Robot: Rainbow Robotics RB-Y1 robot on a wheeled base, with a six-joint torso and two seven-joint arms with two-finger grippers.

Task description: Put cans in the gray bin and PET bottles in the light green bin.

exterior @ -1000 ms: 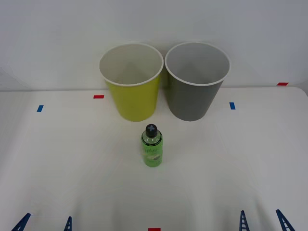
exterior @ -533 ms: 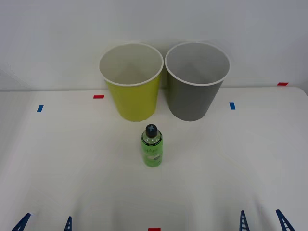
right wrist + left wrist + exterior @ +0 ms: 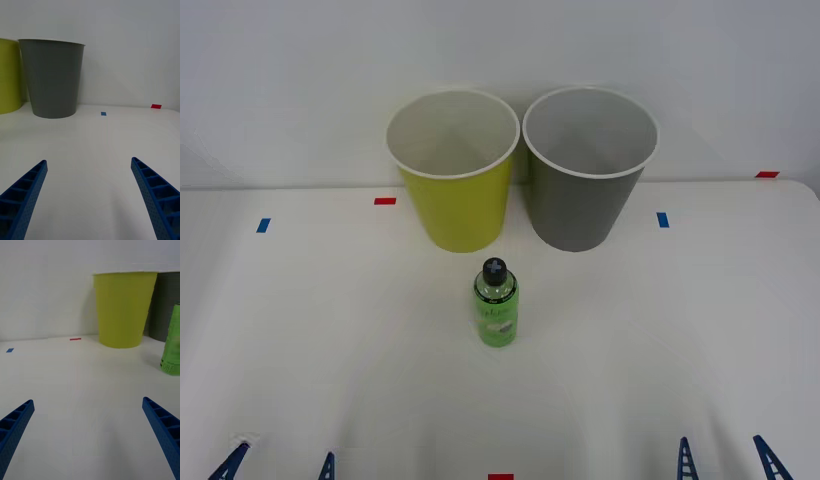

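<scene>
Left end effector (image 3: 278,466) slightly shifted (fingers apart), bottle (image 3: 496,303) untouched.

White counter (image 3: 300,330): light green bin (image 3: 455,190), gray bin (image 3: 585,190), green PET bottle (image 3: 496,305) upright, red and blue tape marks (image 3: 385,201).

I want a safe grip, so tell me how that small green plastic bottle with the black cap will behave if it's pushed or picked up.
The small green plastic bottle with the black cap stands upright and narrow, so a high push would probably tip it. Being round, it would likely roll afterwards. Its thin-looking plastic may flex under the fingers and probably weighs little.
</scene>
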